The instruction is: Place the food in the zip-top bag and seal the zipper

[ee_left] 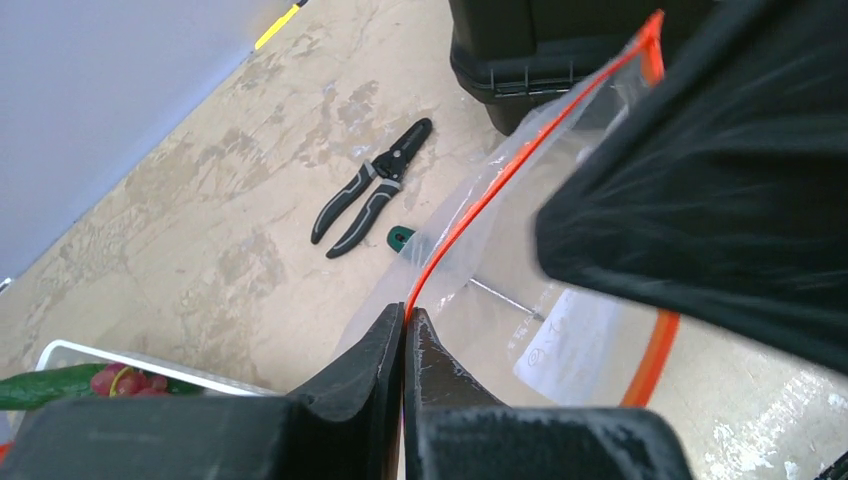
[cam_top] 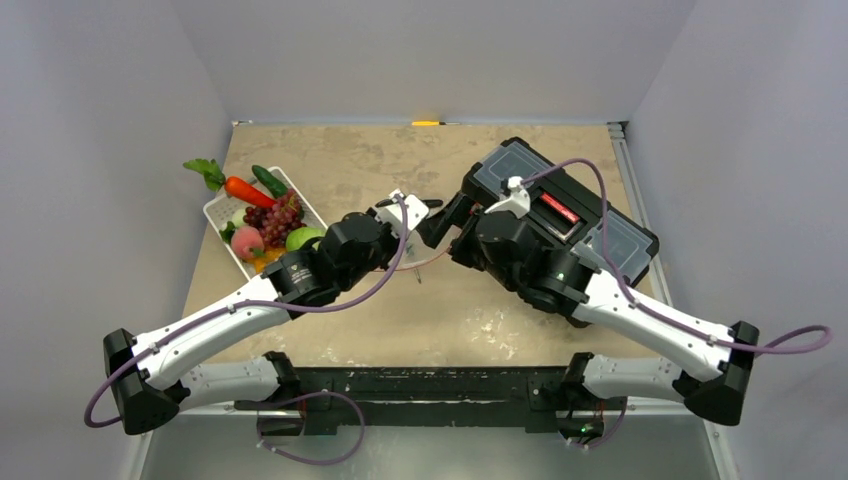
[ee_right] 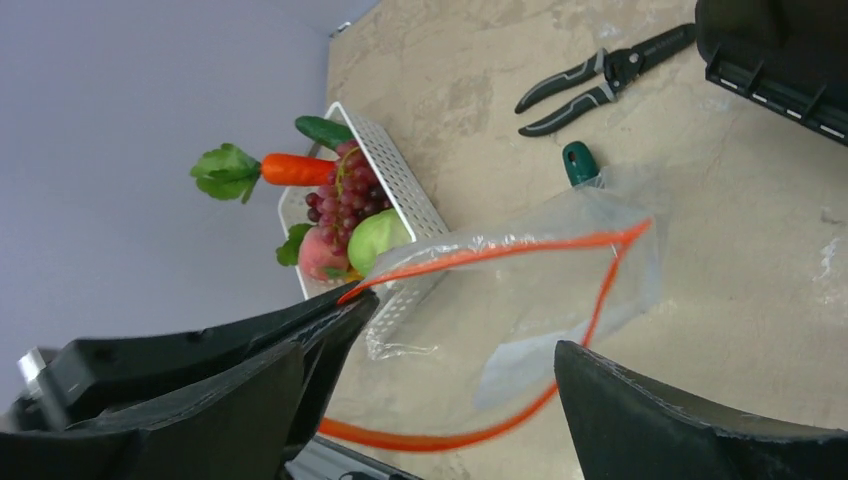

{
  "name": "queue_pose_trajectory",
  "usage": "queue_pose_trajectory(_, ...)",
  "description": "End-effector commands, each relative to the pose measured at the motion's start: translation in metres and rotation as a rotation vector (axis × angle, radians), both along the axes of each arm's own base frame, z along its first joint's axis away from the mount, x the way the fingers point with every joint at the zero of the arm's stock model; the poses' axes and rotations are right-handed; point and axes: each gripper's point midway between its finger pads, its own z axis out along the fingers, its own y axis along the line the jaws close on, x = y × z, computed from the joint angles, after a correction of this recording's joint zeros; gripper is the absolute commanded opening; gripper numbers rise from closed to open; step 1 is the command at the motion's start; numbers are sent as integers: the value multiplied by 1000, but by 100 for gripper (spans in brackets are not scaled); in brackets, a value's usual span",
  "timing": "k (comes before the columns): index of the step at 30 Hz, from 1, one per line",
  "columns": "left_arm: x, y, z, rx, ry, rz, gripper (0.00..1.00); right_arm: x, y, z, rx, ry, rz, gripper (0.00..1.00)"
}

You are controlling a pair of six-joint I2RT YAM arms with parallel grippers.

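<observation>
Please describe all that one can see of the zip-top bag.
The zip-top bag is clear, crinkly plastic with an orange-red zipper along its mouth and a white label patch. It looks empty, its mouth gaping. The left claw, jaws closed, pinches the zipper strip and holds the bag up over the table.

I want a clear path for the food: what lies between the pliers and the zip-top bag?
A small green-handled tool lies between the pliers and the zip-top bag, close to the bag's edge. The right wrist view shows it best.

Black-handled pliers (ee_left: 385, 168) lie between the white basket (ee_right: 400, 180) and black case (ee_left: 530, 40).
</observation>
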Motion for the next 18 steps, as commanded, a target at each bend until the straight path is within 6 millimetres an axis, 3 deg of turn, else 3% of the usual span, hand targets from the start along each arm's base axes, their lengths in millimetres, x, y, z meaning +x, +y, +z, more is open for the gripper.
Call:
queue_pose_trajectory(1, 8, 6, 35, -111, -57, 82, 0, -13, -22, 22, -3, -80, 32, 99)
queue_pose_trajectory(4, 10, 8, 38, -131, -57, 111, 0, -22, -24, 25, 39, -71, 54, 99)
queue_pose_trajectory(7, 11, 12, 39, -150, -58, 143, 0, -24, -22, 15, 52, -19, 44, 99)
queue_pose_trajectory(18, 12, 13, 40, -190, -48, 179, 0, -4, 19, -22, -71, 205, -30, 86)
